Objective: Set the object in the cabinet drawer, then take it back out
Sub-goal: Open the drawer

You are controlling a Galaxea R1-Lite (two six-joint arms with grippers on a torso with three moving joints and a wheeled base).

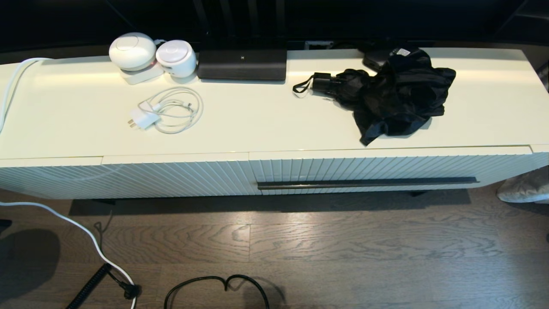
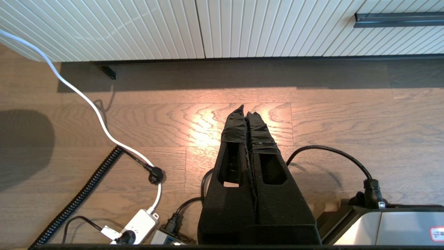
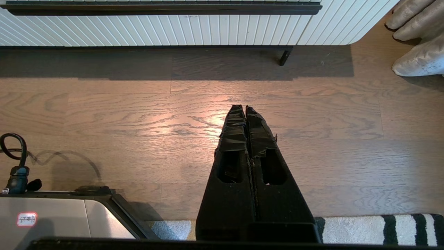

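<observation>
Your umbrella (image 1: 388,92) lies on top of the cabinet (image 1: 257,124), toward its right end. The black fabric is loose and rumpled in a heap; the short handle and its strap loop (image 1: 301,87) stick out toward the left. A small flat black box (image 1: 377,58) with a white label sits just behind it, partly covered by the fabric.

Your drawer (image 1: 386,169) is pushed in, flush with the cabinet front. Its dark bar handle (image 1: 366,183) runs along the lower part of the ribbed face, directly below the umbrella. To its left is the ribbed panel (image 1: 128,178) with no handle.

Neither arm shows in the head view. Both hang low over the wood floor (image 1: 300,249) in front of the cabinet.

Left gripper (image 2: 246,110): fingers pressed together tip to tip, nothing between them. It points at the floor short of the cabinet base.

Right gripper (image 3: 242,108): fingers likewise pressed together, holding nothing, aimed at bare floor below the drawer handle.

Elsewhere on your cabinet top: two white round devices (image 1: 152,53) at the back left, a white charger with coiled cable (image 1: 167,111) in front of them, a black rectangular unit (image 1: 242,64) at the back centre. A white cable (image 1: 73,225) trails across the floor at left.
</observation>
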